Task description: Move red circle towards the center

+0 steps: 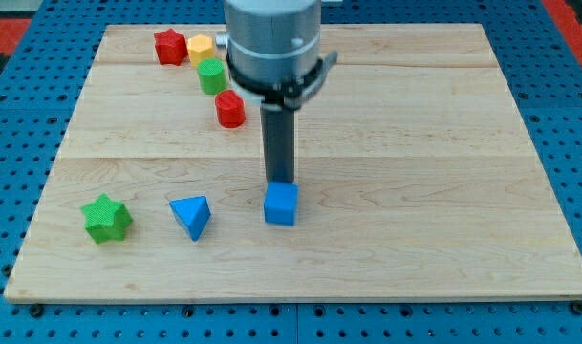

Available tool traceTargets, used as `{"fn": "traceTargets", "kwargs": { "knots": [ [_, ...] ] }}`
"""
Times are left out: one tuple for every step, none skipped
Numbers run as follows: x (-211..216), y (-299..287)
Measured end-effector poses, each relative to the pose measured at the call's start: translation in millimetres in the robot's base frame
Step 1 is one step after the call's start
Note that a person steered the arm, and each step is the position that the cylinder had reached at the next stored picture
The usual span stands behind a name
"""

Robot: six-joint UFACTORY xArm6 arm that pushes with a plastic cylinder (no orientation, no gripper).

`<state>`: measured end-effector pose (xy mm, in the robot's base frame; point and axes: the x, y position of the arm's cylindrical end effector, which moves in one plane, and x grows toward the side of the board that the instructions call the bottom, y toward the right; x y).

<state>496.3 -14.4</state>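
The red circle (230,109), a short red cylinder, stands on the wooden board (415,143) at the upper left of centre. My tip (279,182) is below and to the right of it, well apart from it. The tip ends right at the top edge of a blue cube (281,204), touching or nearly touching it. The dark rod rises from there to the grey arm body at the view's top.
A green cylinder (211,75), a yellow block (201,48) and a red star-shaped block (169,46) run up and left from the red circle. A blue triangle (191,216) and a green star (106,219) lie at the lower left.
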Motion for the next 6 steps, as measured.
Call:
{"fn": "traceTargets", "kwargs": {
  "knots": [
    [-30.4,2.9],
    [-45.8,-39.1],
    [-67.5,-137.6],
    [-128.3,-129.5],
    [-145.7,-86.5],
    [-89.6,7.8]
  ]
}}
